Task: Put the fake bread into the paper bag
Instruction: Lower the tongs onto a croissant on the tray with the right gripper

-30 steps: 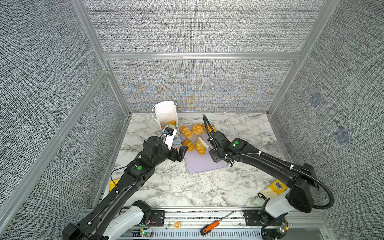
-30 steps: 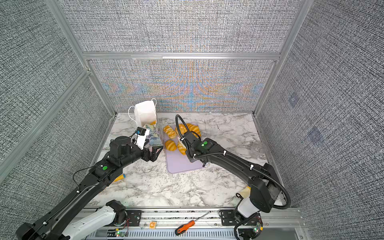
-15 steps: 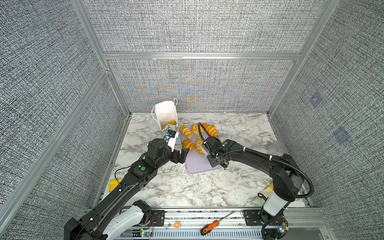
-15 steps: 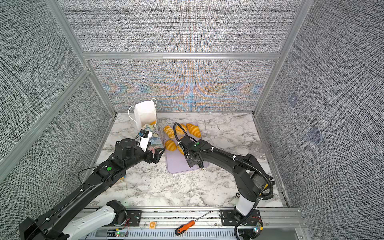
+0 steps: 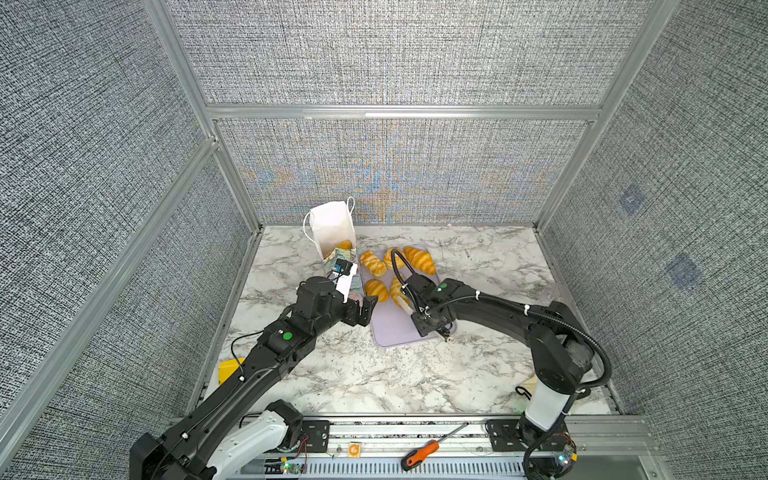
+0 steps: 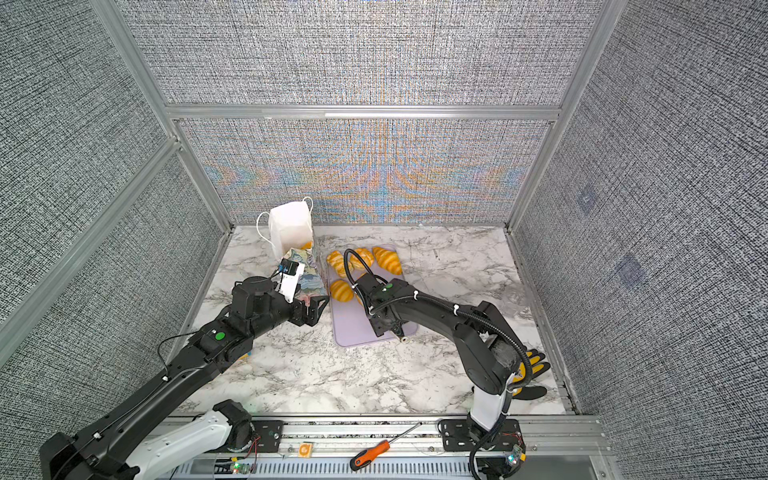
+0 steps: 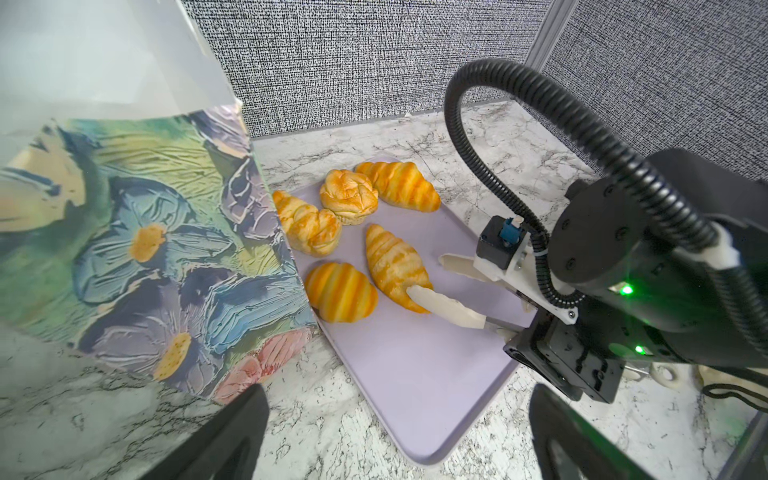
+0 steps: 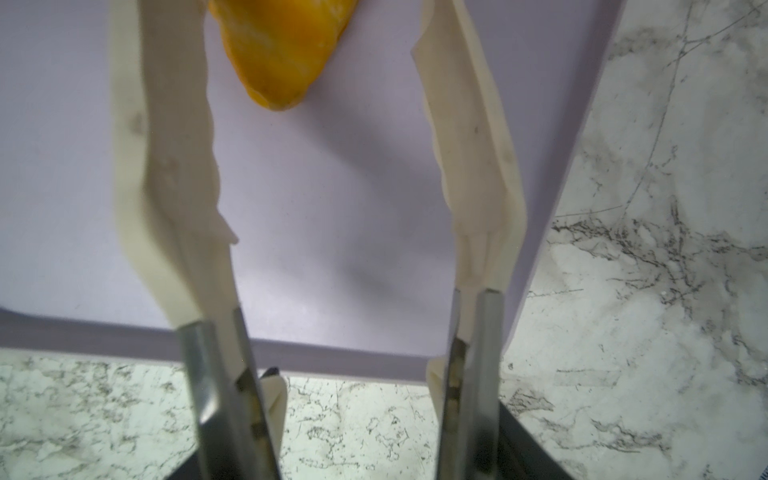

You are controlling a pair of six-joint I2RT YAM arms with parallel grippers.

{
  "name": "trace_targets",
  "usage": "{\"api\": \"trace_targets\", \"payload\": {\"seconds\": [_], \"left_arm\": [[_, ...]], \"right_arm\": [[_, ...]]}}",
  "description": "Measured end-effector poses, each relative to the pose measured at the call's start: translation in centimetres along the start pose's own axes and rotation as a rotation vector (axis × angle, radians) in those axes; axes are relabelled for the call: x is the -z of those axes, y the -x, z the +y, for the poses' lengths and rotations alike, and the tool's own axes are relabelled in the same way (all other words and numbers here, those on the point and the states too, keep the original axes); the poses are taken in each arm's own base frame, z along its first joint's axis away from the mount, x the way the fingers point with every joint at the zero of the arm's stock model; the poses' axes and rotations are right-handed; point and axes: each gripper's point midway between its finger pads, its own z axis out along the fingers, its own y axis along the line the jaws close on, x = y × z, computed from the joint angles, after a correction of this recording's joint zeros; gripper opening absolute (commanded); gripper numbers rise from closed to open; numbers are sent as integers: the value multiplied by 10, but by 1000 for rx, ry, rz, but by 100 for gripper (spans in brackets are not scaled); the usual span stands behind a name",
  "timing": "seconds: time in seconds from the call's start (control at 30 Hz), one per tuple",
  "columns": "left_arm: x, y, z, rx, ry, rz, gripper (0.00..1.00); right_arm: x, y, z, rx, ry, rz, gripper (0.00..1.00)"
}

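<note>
- The work surface is a white marble-pattern table, enclosed by grey woven wall panels in an aluminium frame.
- One paper bag stands at the back left of the table, mouth open, just beside the tray. One pastry shows inside it against the white lining.
- One flat lilac tray lies at mid-table. Its far half holds five pastries; its near half is bare.
- Pastry count in view: six, of which five are on the tray and one is in the bag.
- The right gripper lies low over the tray. Its fingers are apart, one on each side of the near tip of a croissant, and not clamped on it.
- The left gripper is spread wide and empty, near the bag's base and the tray's edge.
- One orange-handled screwdriver lies on the front rail.
- One black-and-yellow glove lies at the right front.
</note>
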Motion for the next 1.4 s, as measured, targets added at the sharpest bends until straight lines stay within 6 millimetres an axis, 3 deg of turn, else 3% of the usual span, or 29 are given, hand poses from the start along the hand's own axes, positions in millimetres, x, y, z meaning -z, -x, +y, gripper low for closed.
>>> {"api": "trace_targets", "payload": {"seconds": [0.27,0.67,0.97,1.4], "left_arm": [[-2,-2,1,-5,6,7,99],[-5,-4,1,-8,6,18,99],[-7,-3,-1,-9,3,24,99],[-7,0,-3,-12,-5,24,99]], "right_arm": [[-12,-4,1,0,3,47,66],[-10,-16,-32,-52,-16,70,65],[2,-14,-26,63,20,27,69],[-13,-2,-41,236,-12,19,70]]}}
